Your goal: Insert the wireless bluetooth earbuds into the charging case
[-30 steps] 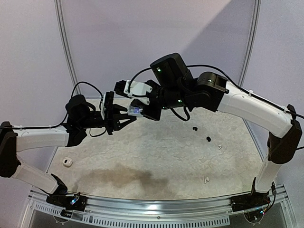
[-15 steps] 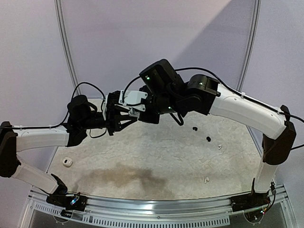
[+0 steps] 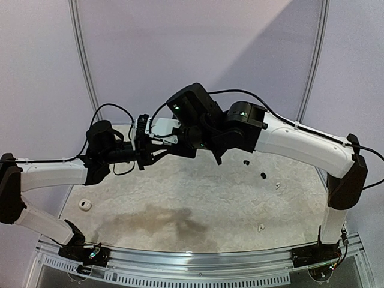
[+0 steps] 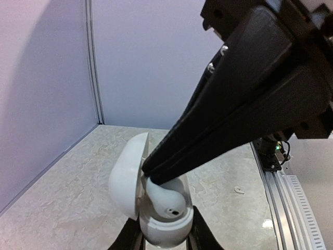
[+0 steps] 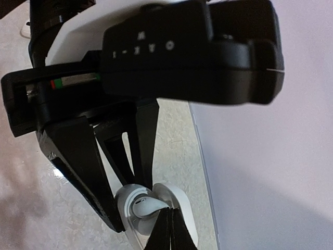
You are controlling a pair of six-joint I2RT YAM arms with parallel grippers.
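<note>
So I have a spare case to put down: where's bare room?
Bare: front middle of the mottled beige tabletop, between the small white case left and tiny white earbud right. Crowded: right side, two round black earbuds.

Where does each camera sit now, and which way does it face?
Top external: above, behind the bases, looking down on the table; both arms show.
Left wrist: looks along the left fingers at the open charging case they grip.
Right wrist: looks down the right fingers pressing on an earbud.
Both wrist views share case and earbud.
</note>
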